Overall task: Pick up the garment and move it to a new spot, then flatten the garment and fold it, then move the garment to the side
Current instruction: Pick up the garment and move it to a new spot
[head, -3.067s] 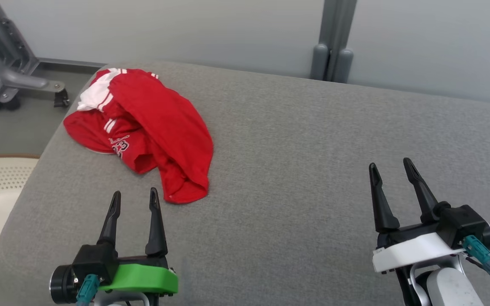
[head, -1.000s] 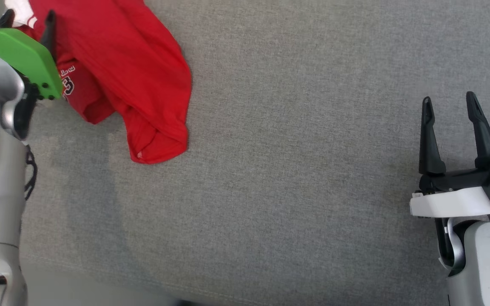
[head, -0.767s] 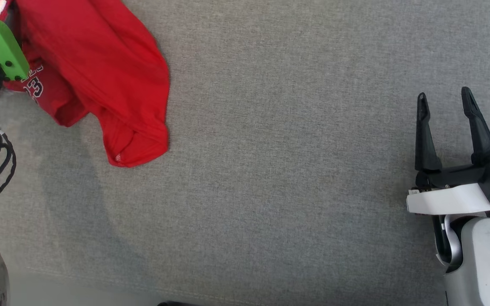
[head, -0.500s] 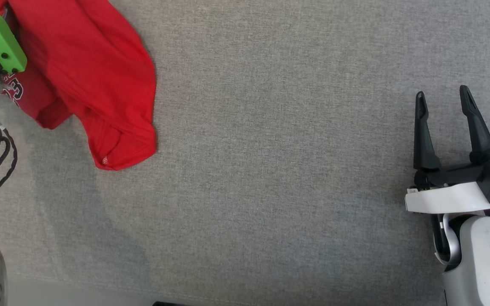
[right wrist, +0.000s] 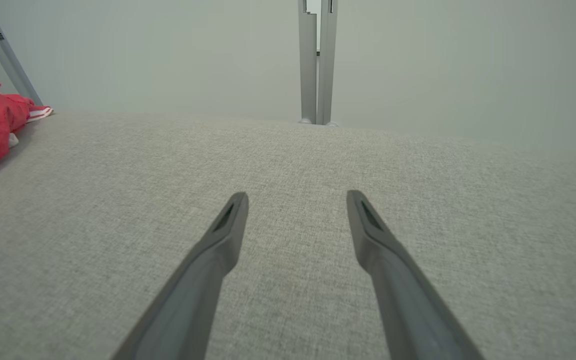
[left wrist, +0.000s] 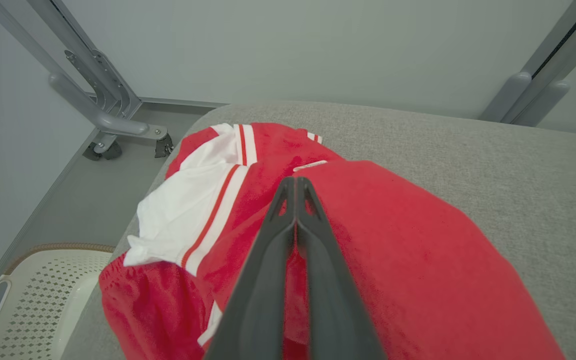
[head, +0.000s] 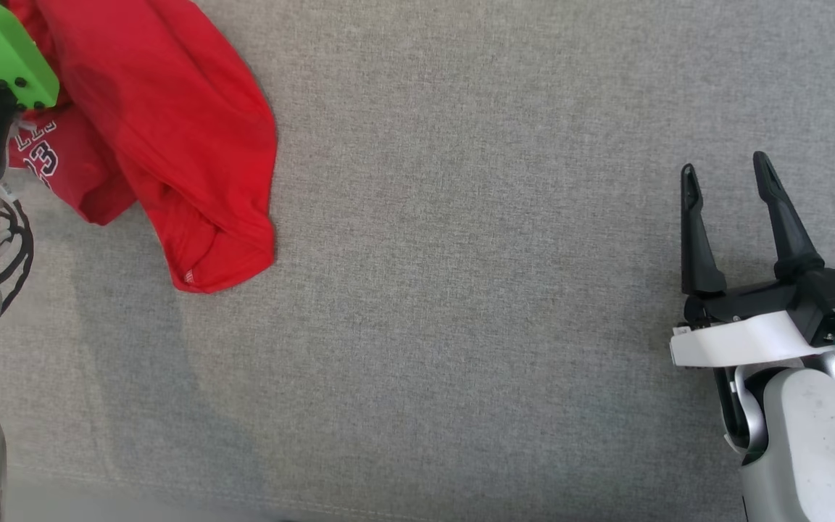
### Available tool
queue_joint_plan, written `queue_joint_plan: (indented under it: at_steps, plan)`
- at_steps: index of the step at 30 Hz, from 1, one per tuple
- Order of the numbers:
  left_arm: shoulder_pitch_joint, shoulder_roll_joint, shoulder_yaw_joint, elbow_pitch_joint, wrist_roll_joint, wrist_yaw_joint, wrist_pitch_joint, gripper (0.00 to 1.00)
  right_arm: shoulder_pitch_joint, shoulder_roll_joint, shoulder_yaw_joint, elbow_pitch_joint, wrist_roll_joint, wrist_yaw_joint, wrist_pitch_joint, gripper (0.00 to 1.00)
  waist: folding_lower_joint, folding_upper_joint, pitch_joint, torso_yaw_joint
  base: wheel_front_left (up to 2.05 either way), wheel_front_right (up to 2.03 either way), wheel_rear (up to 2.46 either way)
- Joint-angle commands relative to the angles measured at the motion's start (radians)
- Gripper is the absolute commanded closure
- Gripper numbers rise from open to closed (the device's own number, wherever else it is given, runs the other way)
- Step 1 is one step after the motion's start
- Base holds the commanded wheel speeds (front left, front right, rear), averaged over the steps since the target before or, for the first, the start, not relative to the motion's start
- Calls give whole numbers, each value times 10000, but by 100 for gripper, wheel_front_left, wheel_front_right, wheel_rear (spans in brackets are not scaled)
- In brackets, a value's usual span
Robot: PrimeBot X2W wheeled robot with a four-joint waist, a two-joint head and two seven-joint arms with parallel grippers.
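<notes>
On woven grey upholstery (head: 504, 304) lies a crumpled red garment (head: 171, 138).

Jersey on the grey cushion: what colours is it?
The jersey is red with a white, red-striped panel; clearest in the left wrist view.

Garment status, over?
Left tool shut atop garment, grip unconfirmed. Right tool open, apart, over grey cushion. Garment bunched, not yet flattened. No obstacles seen on cushion.
</notes>
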Motion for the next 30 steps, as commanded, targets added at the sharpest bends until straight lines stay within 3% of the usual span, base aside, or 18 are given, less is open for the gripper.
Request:
queue_joint_plan:
  at_steps: [1,18,30]
  plan:
    - [103,107,-96,-127,-116,-20,-264,100,21,-35,37,59,77,-13,-32,0,-1,0,-331,13,0,0,0]
    - [2113,683,-1757,-2690,-1121,-17,-2195,100,724,-32,192,280,714,-14,-32,0,-1,0,-2695,325,0,0,0]
    - [6360,564,-1852,-5869,-1287,1164,-3145,100,1157,-34,581,-185,1110,-14,-32,0,-1,0,-4009,808,0,0,0]
